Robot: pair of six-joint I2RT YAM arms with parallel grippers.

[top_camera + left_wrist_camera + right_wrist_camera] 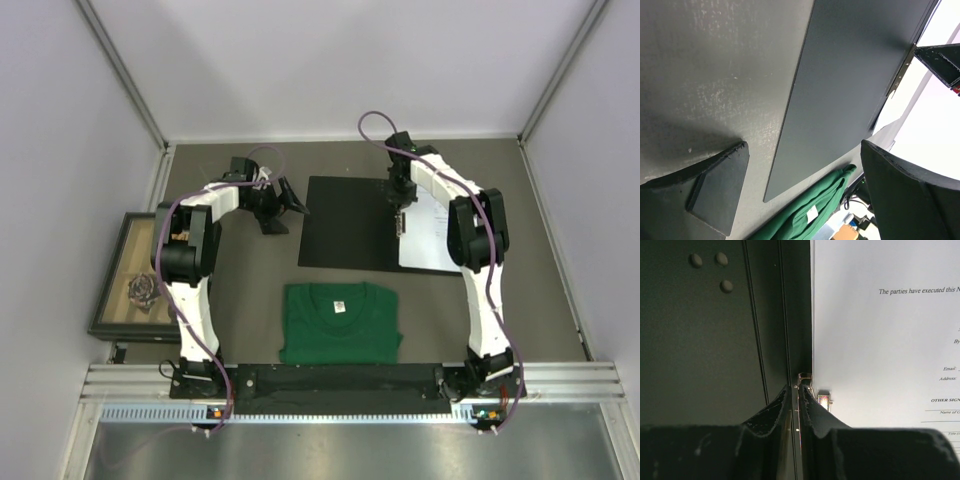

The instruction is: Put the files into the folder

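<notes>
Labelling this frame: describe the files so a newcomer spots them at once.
On the dark table, find the big black open folder at the far middle. The files are the white sheets along its right edge, under the right arm. Nothing else is white with printed text; the green shirt lies nearer, the framed box far left.

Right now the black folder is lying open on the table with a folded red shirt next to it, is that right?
Not quite. The shirt is green, not red, as the top external view shows. The rest is right: the black folder lies open on the table with the folded shirt next to it.
</notes>
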